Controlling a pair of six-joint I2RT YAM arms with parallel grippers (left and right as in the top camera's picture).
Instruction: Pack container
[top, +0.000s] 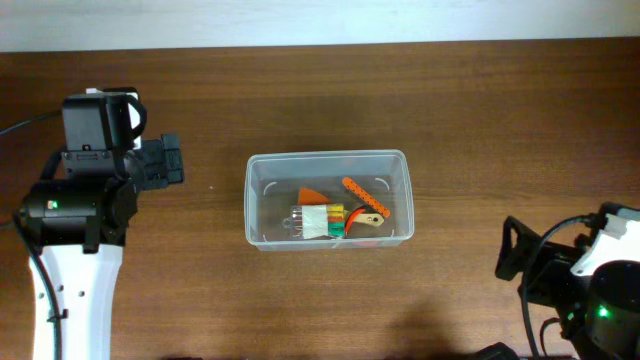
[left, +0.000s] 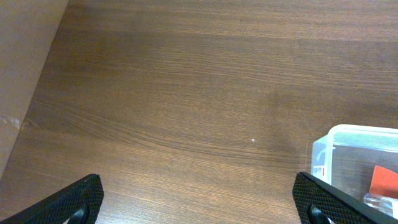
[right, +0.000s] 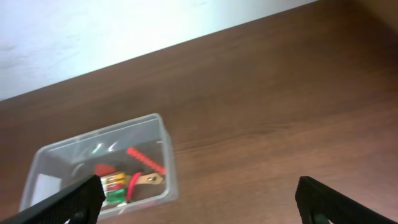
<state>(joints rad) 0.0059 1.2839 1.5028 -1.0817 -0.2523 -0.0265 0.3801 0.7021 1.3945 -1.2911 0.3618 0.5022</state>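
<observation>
From overhead, the clear container (top: 326, 156) is sitting in the middle of the wooden table (top: 470, 100), holding an orange wedge (top: 312, 193), an orange toothed strip (top: 366, 196) and a white-wrapped bundle (top: 318, 222). The left gripper (top: 163, 162) is hanging well to its left and the right gripper (top: 514, 255) near the lower right; neither is touching it. Through the left wrist camera, the fingers (left: 78, 198) are standing spread wide over the wood, gripping nothing, with a corner of the container showing by the right-hand finger. Through the right wrist camera, the fingers (right: 69, 200) are likewise spread apart and empty, and the container is lying well ahead of them, toward the left.
</observation>
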